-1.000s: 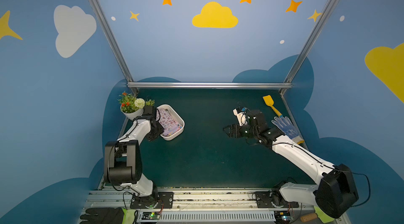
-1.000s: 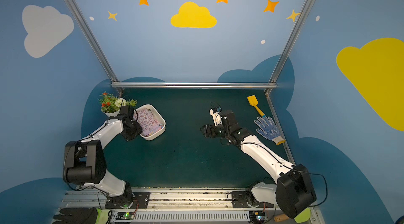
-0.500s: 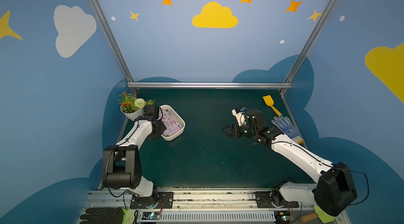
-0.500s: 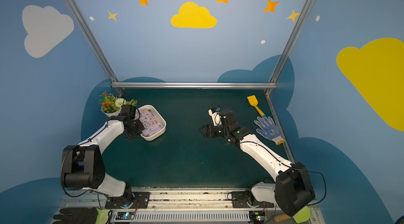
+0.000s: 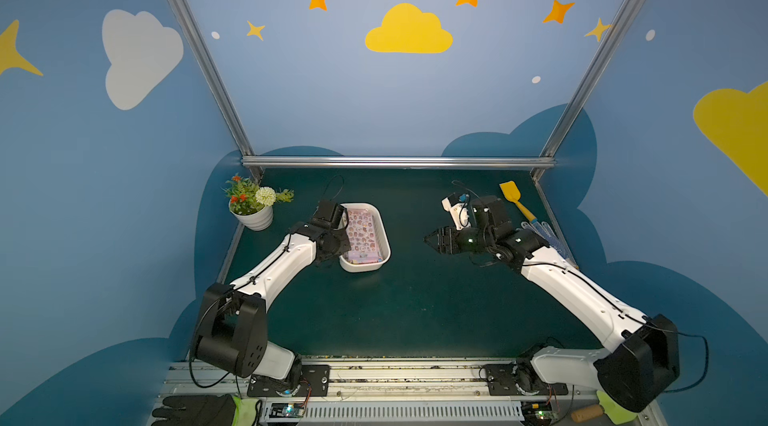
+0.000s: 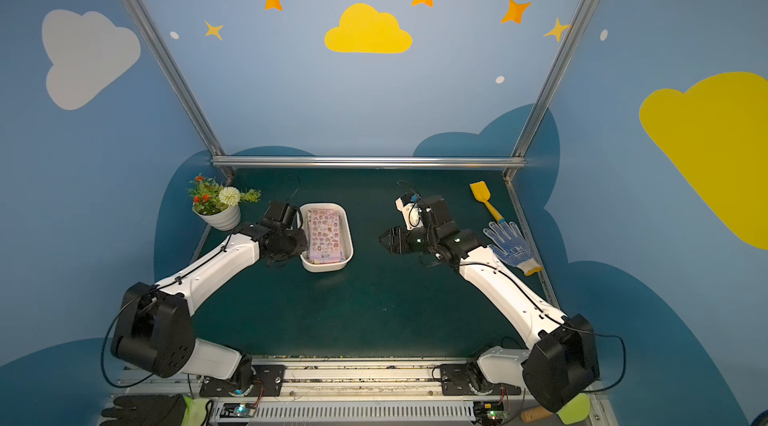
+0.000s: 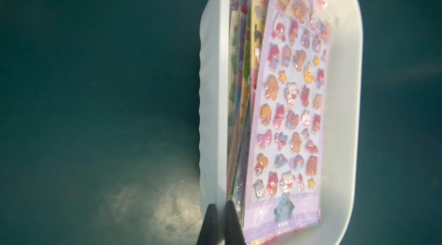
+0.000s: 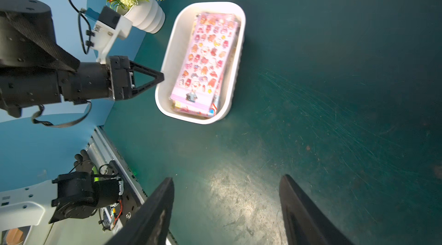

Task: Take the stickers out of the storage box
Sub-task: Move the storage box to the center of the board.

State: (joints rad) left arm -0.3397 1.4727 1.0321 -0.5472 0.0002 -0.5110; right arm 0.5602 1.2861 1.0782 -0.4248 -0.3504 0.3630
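The long wall of the storage box [image 7: 351, 88] is clenched by the left pincer [image 7: 220, 205], probably so that it is moved toward the middle of the desk [image 8: 334, 88]. The stickers [image 7: 294, 102] are stacked inside. The right pincer [image 8: 227, 178] is held released, well apart.

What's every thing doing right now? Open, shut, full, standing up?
storage box, full, pinched at its rim.
stickers, stacked inside the box, pink sheet on top.
left gripper, shut on the storage box rim.
right gripper, open, holding nothing.
flower pot, upright.
yellow scoop, lying flat.
glove, lying flat.
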